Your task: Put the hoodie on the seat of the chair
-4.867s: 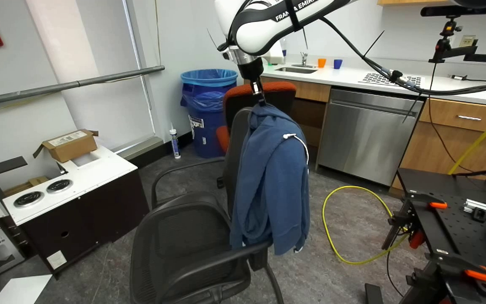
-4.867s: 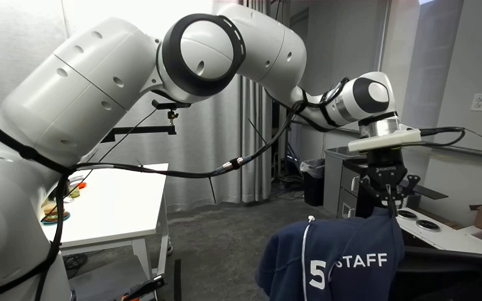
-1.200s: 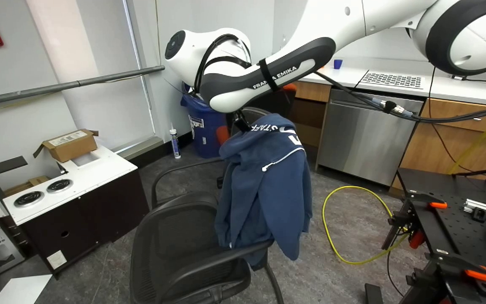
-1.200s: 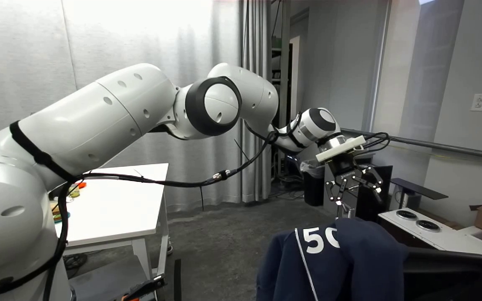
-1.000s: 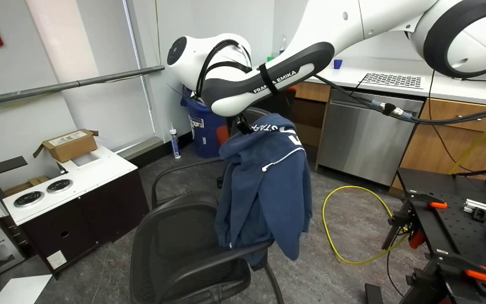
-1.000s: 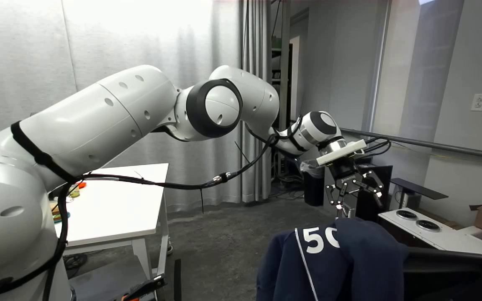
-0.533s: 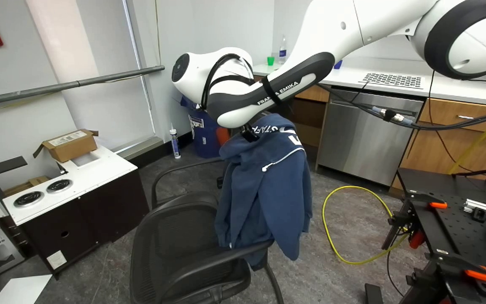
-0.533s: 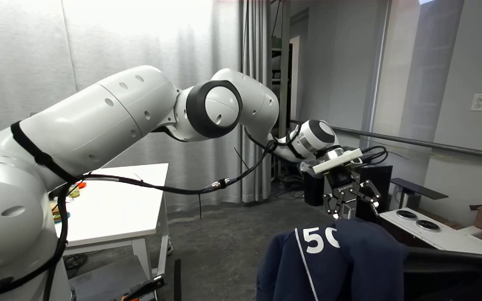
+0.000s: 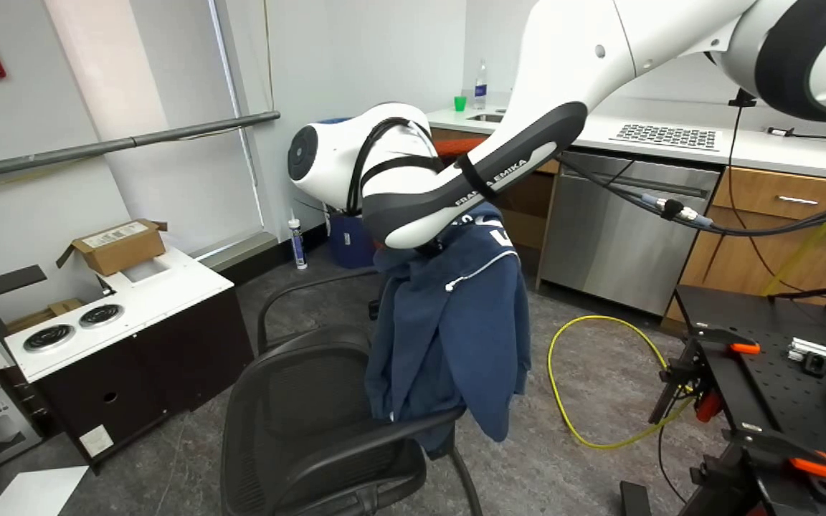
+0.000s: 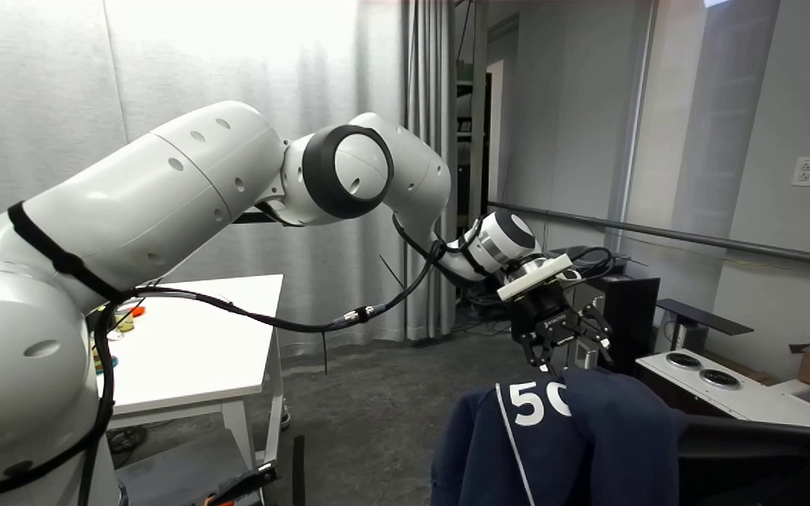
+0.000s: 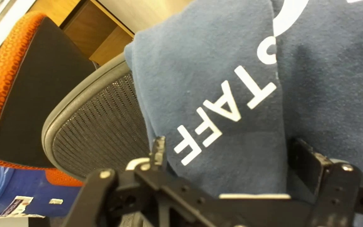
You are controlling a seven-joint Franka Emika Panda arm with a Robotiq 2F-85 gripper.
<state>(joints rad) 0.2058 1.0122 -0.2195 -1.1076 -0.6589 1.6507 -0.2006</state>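
The blue hoodie [image 9: 449, 322] with white lettering hangs over the back of the black chair, with a sleeve drooping past an armrest. Much of the black seat [image 9: 298, 423] shows bare in front of it. My gripper [image 10: 577, 357] is tilted just above the hoodie's top in an exterior view. Seen from the wrist, the gripper [image 11: 232, 154] stands open, its fingers [image 11: 309, 165] wide apart over the folded cloth, without a grip on it. The mesh chair back [image 11: 102, 126] shows left of the hoodie. My forearm hides most of the gripper in an exterior view.
Behind the chair are an orange-backed chair [image 11: 14, 94] and a blue bin [image 11: 43, 189]. Armrests [image 9: 355, 444] flank the seat. A low stove cabinet [image 9: 140, 337] stands to one side, a black work table [image 9: 779, 373] to the other. A yellow hose [image 9: 563, 401] lies on the floor.
About five seconds ago my gripper was closed on the hoodie's peak; it has since let go and opened. Over the last second it has lowered towards the hoodie, which has stayed still.
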